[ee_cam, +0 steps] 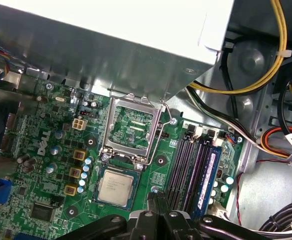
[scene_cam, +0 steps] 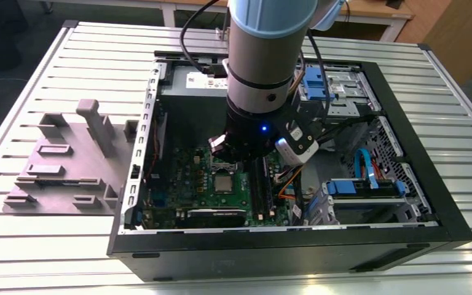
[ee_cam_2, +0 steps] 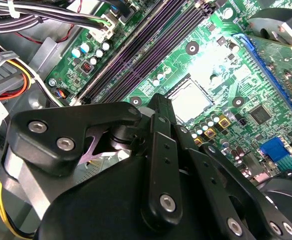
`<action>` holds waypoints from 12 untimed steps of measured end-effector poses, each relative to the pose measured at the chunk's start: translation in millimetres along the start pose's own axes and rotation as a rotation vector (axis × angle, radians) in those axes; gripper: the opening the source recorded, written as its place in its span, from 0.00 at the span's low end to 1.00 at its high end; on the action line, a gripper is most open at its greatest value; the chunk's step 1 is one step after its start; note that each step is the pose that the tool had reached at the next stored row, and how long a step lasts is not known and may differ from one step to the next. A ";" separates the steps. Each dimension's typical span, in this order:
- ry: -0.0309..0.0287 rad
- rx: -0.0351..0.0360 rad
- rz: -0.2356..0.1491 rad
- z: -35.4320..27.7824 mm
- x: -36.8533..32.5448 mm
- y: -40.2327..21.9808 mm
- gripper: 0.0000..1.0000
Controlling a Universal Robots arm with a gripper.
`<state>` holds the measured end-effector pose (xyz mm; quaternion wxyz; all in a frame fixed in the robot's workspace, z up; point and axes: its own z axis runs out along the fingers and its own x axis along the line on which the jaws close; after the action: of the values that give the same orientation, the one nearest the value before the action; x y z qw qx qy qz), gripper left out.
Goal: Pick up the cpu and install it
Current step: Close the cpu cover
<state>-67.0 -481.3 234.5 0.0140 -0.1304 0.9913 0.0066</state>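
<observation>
**cpu (ee_cam: 115, 186) in its socket (ee_cam: 120, 161), load frame (ee_cam: 131, 127) up**

The cpu lay flat in the socket on the green motherboard (ee_cam: 46, 150), metal load frame tipped up next to it. The gripper (ee_cam: 158, 199) hung just beside the chip, fingers (ee_cam_2: 158, 145) pressed together, nothing between them.

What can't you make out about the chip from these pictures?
Exterior view: the cpu is too small to tell whether it sits flat; the arm hides the board behind it.
Second wrist view: glare whites out much of the cpu.
First wrist view: the gripper is cut off by the picture's edge.
</observation>
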 end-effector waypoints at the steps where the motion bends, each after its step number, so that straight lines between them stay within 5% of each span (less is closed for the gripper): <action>1: 0.0000 0.0001 0.000 0.0 0.0 0.0 0.10; 10: -0.0023 -0.0074 0.000 5.7 -1.0 4.5 0.10; 12: -0.0048 -0.0168 0.000 13.4 -2.9 12.1 0.10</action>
<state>-66.9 -468.6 221.4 0.0153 -0.1303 0.9912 0.0153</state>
